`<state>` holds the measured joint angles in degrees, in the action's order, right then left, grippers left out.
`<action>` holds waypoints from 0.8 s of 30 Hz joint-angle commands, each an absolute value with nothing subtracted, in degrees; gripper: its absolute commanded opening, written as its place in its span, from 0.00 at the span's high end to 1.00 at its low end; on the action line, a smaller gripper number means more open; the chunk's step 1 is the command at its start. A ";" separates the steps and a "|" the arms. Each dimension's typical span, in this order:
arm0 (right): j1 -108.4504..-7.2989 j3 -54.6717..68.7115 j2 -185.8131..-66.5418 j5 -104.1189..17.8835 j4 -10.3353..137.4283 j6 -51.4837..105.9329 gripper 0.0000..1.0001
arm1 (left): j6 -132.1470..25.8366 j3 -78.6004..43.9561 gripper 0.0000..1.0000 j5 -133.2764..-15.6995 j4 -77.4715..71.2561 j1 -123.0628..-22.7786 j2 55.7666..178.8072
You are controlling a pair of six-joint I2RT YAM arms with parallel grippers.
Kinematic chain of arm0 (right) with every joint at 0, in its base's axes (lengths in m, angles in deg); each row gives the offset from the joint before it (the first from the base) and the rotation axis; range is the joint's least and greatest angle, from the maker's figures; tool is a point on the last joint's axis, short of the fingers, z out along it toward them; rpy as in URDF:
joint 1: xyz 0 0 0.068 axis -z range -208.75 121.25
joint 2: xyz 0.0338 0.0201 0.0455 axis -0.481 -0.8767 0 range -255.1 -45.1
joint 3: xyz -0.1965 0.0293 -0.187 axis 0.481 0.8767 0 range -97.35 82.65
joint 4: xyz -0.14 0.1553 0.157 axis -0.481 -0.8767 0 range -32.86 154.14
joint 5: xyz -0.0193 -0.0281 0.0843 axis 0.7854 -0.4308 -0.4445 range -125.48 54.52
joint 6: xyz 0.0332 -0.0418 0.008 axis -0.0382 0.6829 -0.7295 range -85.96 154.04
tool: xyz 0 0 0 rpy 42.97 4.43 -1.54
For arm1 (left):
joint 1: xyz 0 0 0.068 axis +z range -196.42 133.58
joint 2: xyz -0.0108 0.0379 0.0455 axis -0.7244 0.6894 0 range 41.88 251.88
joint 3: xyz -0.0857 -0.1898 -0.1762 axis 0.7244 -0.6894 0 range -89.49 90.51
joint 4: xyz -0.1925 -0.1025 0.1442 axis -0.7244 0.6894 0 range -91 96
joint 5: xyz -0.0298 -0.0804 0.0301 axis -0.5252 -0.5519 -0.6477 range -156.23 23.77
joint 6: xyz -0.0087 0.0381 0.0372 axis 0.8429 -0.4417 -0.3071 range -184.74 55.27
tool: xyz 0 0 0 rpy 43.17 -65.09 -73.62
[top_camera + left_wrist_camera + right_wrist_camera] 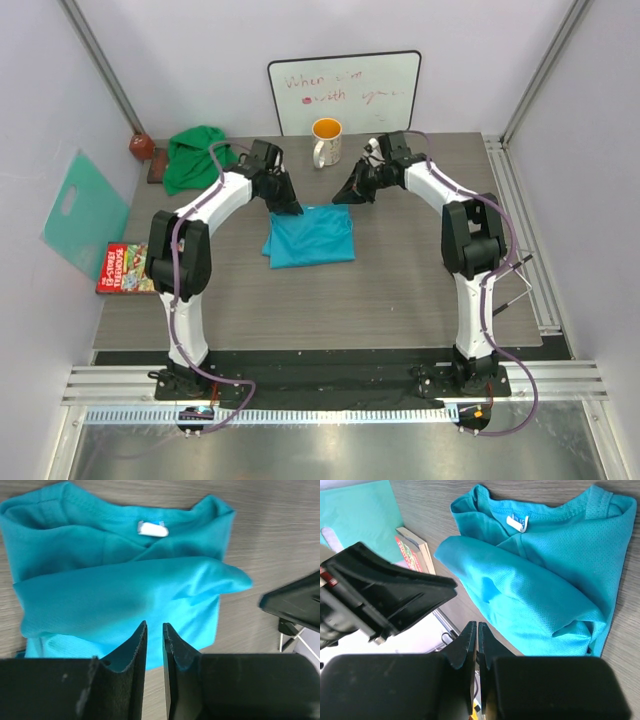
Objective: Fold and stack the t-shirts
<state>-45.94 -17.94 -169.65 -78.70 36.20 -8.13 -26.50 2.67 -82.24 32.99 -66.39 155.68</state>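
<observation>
1. Turquoise t-shirt (310, 236): lies mid-bench (420, 290), folded down to a compact, roughly square packet. Wrist views show the collar and white tag (152, 529) up, with one flap laid across the body. The fold is a bit lumpy, and one corner pokes out.
2. Green t-shirt (197, 155): a crumpled heap at the back left of the bench, unfolded and well apart from the turquoise one.
3. Left hand (154, 626): above the packet's far left corner. The fingers are almost pressed together with only a thin slit between them, and no cloth is seen pinched.
4. Right hand (476, 625): just off the far right corner, fingers pressed together and empty.
5. Progress, as I judge it: the first shirt is folded or very nearly. The green one is yet to be fetched, spread, folded and stacked, so the task is roughly half done at best.
6. Around: a mug (326, 142) behind the packet, a whiteboard (345, 92) at the back, and a mint plastic sheet (85, 212) and a book (125, 268) at left.
</observation>
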 commanded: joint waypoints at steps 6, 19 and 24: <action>-46.67 -18.07 -167.44 -81.35 35.23 -8.50 0.90 | -28.44 2.53 0.81 -81.34 35.12 -64.79 156.49; -47.56 -22.01 -176.13 -80.13 35.14 -7.79 0.91 | -28.52 1.83 0.82 -80.55 32.48 -62.51 160.71; -47.56 -30.10 -184.12 -80.92 34.88 -9.11 0.91 | -28.79 3.58 0.82 -82.05 32.57 -60.75 163.34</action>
